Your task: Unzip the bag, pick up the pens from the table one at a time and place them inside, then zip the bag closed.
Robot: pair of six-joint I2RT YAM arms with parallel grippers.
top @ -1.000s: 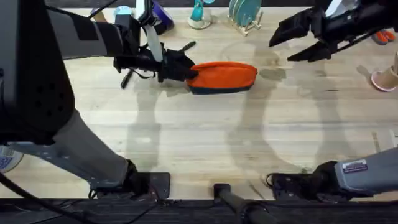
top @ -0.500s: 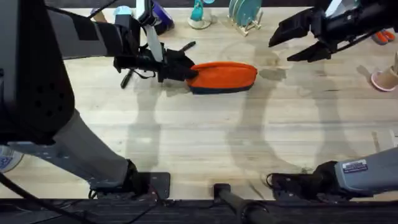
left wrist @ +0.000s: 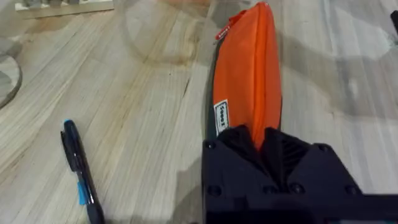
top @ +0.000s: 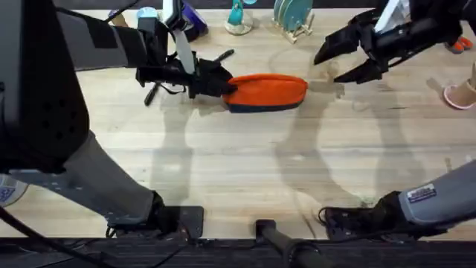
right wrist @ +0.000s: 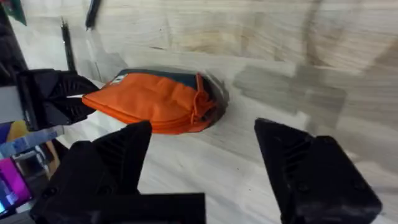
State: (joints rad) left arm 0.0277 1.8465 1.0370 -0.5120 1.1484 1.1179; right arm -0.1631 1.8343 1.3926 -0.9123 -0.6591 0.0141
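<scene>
Bag [top: 268,91] lies on the table [top: 238,171] near its far edge, the left gripper [top: 223,82] clamped on its left end. Beyond its other end, the right gripper [top: 338,56] hovers, jaws spread wide. Two pens rest beside the bag.

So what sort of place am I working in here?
Probably a lab or workshop bench: a butcher-block table with two arm bases fixed at its near edge, an orange bag and pens laid out, odd items along the far edge.
</scene>
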